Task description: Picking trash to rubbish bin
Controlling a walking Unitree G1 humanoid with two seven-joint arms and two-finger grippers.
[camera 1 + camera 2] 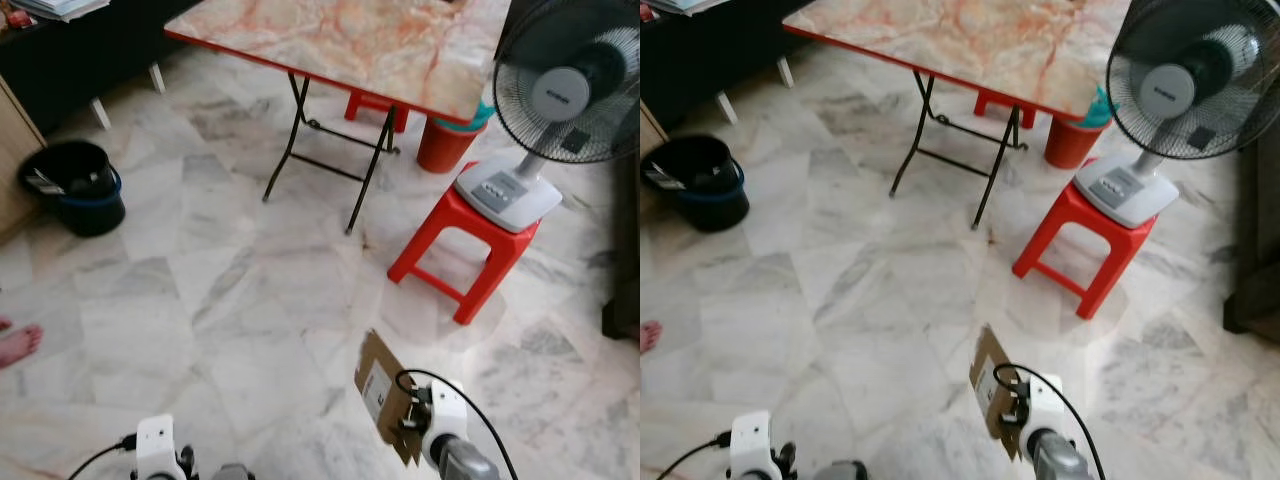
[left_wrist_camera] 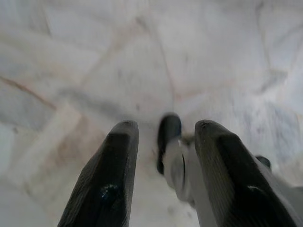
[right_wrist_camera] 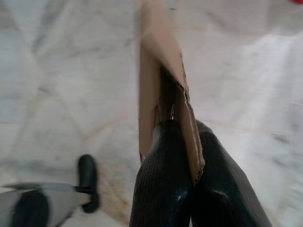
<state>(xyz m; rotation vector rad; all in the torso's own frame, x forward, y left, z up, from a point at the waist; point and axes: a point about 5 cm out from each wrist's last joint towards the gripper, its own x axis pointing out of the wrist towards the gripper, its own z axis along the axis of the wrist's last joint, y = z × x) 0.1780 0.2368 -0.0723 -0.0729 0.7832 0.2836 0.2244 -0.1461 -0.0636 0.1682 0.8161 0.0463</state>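
My right gripper (image 3: 182, 146) is shut on a flattened brown cardboard box (image 1: 386, 396) with a white label, held upright above the marble floor at the bottom right. In the right wrist view the cardboard box (image 3: 161, 75) sticks out between the two black fingers (image 3: 161, 179). The black rubbish bin (image 1: 75, 185), lined with a dark bag, stands on the floor at the far left beside a wooden cabinet. My left gripper (image 2: 163, 142) hangs low at the bottom left, open with nothing between its fingers (image 2: 111, 175).
A folding table (image 1: 360, 45) with a marble-pattern top stands ahead. A red stool (image 1: 465, 245) carries a white fan (image 1: 560, 95) at the right. A red bucket (image 1: 445, 140) sits under the table. A person's bare foot (image 1: 18, 345) shows at the left edge.
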